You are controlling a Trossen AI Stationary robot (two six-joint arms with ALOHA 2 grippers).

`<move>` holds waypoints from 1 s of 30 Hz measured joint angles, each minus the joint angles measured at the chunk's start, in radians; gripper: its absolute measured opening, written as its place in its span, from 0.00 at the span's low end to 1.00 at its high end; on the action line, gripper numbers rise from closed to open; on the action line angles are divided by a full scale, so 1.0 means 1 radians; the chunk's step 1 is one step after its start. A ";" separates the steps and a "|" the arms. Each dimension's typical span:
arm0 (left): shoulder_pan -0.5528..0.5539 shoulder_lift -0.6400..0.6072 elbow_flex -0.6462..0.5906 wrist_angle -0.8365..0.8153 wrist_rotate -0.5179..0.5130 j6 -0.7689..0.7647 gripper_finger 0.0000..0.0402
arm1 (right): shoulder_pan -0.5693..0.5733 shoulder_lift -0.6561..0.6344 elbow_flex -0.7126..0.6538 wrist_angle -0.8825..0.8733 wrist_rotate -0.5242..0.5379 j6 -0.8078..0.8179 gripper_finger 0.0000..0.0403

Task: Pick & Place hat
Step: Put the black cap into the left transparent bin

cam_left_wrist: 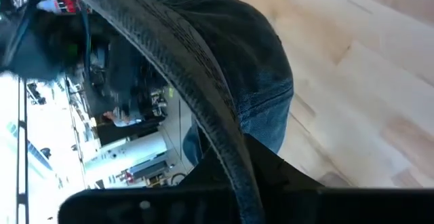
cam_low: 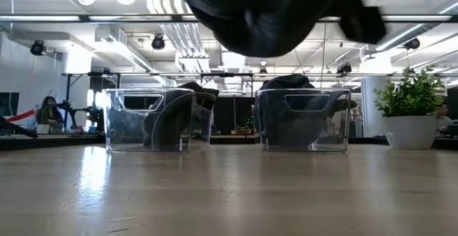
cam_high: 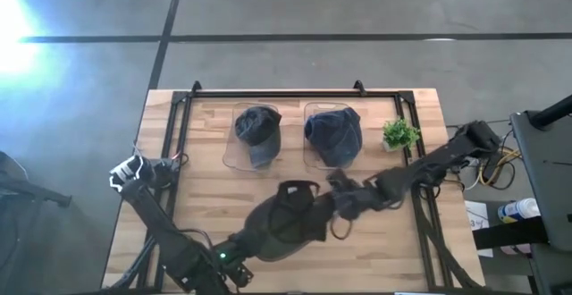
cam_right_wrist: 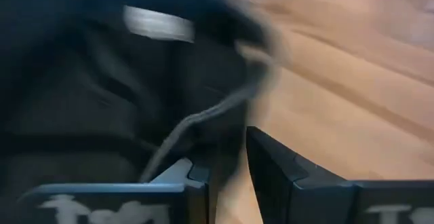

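Your right gripper point(cam_high: 344, 207) has its fingers nearly together on the rim of the dark denim hat point(cam_high: 290, 219), and your left gripper point(cam_high: 268, 228) is at the brim of the same hat; whether its fingers are pinched on the fabric you cannot tell. The hat hangs between the two grippers, lifted clear of the wooden table point(cam_high: 206, 206), in front of two clear bins. The left bin point(cam_high: 257, 137) and the right bin point(cam_high: 332, 134) each already hold a hat. A small potted plant point(cam_high: 399, 134) stands just beside the right bin, near the table's right edge.
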 joint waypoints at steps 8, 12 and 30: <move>0.032 0.028 -0.013 0.051 0.032 -0.029 0.01 | -0.033 0.166 0.112 0.176 -0.179 -0.122 0.17; 0.060 0.029 -0.032 0.083 0.052 -0.061 0.01 | -0.031 0.231 0.224 0.174 -0.242 -0.200 0.17; 0.082 0.003 -0.045 0.137 -0.019 -1.046 0.01 | -0.012 0.151 0.472 -0.358 0.016 -0.330 0.17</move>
